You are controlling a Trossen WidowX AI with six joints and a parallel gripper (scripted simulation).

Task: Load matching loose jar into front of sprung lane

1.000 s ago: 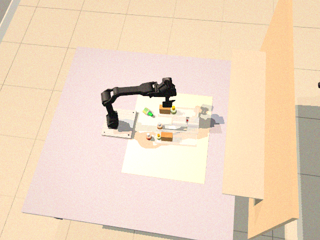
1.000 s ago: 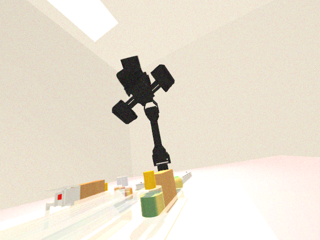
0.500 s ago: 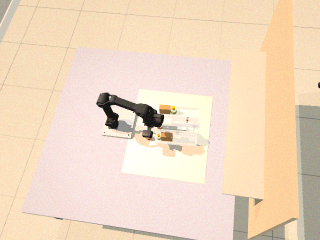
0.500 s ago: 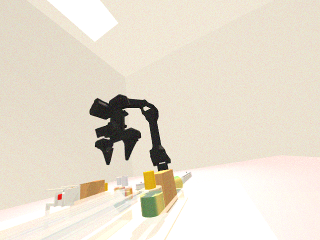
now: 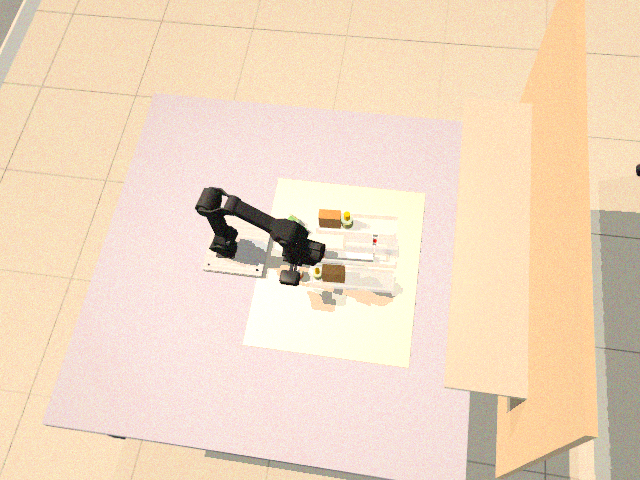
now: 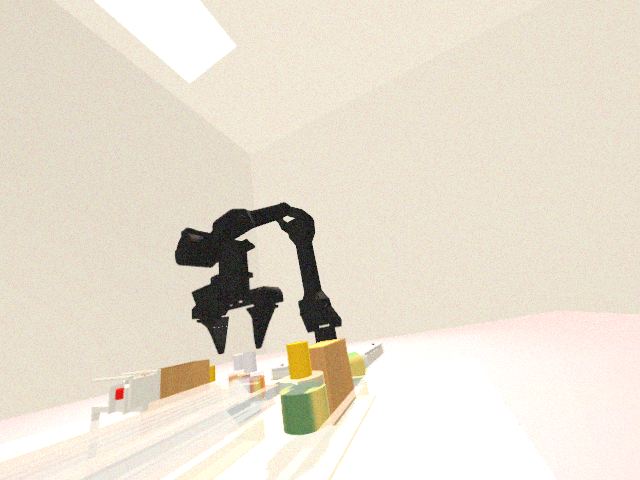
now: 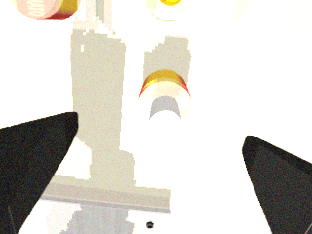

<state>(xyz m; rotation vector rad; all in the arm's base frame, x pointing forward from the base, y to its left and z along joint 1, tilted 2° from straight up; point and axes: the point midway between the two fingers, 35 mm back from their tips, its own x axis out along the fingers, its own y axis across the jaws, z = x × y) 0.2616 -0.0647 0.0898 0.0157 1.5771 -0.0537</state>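
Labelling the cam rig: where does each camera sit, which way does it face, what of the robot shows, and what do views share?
Top: high overhead, tilted down on the table; whole arm shows.
Exterior: low at table level by the green jar, facing the arm; open hand hangs above the lanes.
Wrist: on the hand, looking down; both fingers frame a silver-capped jar.
Shared: top and exterior both show the brown blocks.

I see the arm [image 5: 253,213] and its gripper [image 6: 238,330] in matt black, plastic-looking. The table top [image 5: 155,310] looks matt lilac and faintly grainy, the mat [image 5: 330,330] on it smooth, pale cream. Two brown blocks [image 5: 329,218] look like cardboard. The lanes [image 5: 361,246] look glossy, see-through.
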